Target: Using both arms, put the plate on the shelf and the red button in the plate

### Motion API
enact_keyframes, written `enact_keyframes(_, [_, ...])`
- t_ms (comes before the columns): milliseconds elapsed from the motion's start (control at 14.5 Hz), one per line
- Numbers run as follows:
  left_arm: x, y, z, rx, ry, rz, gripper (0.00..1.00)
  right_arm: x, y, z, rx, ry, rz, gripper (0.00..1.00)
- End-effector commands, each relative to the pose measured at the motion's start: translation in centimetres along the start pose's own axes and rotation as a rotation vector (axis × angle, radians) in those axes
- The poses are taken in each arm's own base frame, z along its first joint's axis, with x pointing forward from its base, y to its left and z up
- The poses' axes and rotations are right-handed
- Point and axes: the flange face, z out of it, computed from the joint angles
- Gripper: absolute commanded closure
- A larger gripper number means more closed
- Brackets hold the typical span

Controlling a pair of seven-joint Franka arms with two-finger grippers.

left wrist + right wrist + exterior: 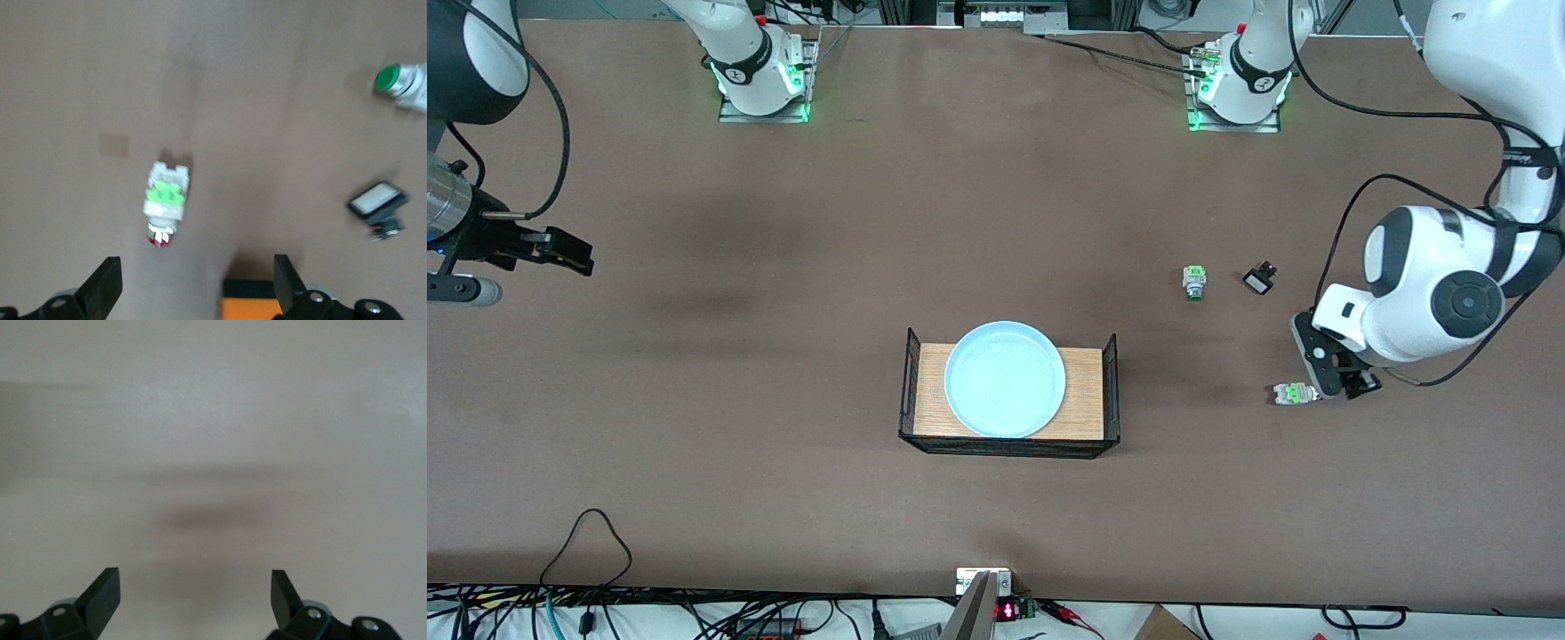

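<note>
- The round pale light-blue shallow plate (1005,380) is seen already resting on the wooden-topped black wire rack (1089,391) at mid-table; that part of the task is judged done, as far as can be told.
- The red button (1293,393), a small whitish part with a green middle and a dark red tip, lies on the brown table (783,356), at about three o'clock from the plate and well apart from it. It is not yet grasped.
- Its long axis is laid flat along the table's length; in the left wrist view (165,201) the red tip points toward the gripper.
- The left gripper (197,283) hovers well above it, jaws spread wide, nothing held.
- The green-capped part (1193,282) and the black-and-white part (1259,279) lie farther off.
- The right gripper (560,251) waits over bare table at nine o'clock, open and empty.
</note>
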Motion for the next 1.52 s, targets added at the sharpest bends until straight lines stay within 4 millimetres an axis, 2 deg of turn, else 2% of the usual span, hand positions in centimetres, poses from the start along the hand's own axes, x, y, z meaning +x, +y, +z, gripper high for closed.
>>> enact_keyframes(0, [0.0,1.1,0.8,0.066,-0.001,0.172,0.00,-2.1,0.7,0.2,0.007,0.037,0.004,0.00])
enact_keyframes(276, [0.6,2.4,4.0,0.086,0.019,0.188,0.00,-2.2,0.4,0.1,0.042,0.030,0.004,0.00])
enact_keyframes(622, [1.1,1.4,6.9,0.159,0.055,0.186,0.00,-2.4,0.0,-1.1,0.040,0.009,-0.003,0.00])
enact_keyframes(829, [0.1,1.1,7.5,0.165,0.052,0.177,0.00,-2.2,0.6,-3.0,0.042,0.034,0.000,0.00])
enact_keyframes(967, [-0.2,0.7,8.1,0.186,0.042,0.194,0.00,-2.3,0.6,-3.2,0.040,0.025,-0.005,0.00])
enact_keyframes(1174, [-1.9,0.0,9.6,0.178,0.044,0.167,0.00,-3.7,1.0,-3.7,0.046,-0.029,-0.067,0.00])
enact_keyframes(1312, [-1.3,0.1,9.9,0.176,0.047,0.176,0.00,-3.7,0.5,-4.0,0.067,-0.021,0.070,0.00])
enact_keyframes(1450, [-0.6,-0.7,10.2,0.184,0.050,0.184,0.00,-3.8,0.2,-4.1,0.049,-0.024,0.073,0.00])
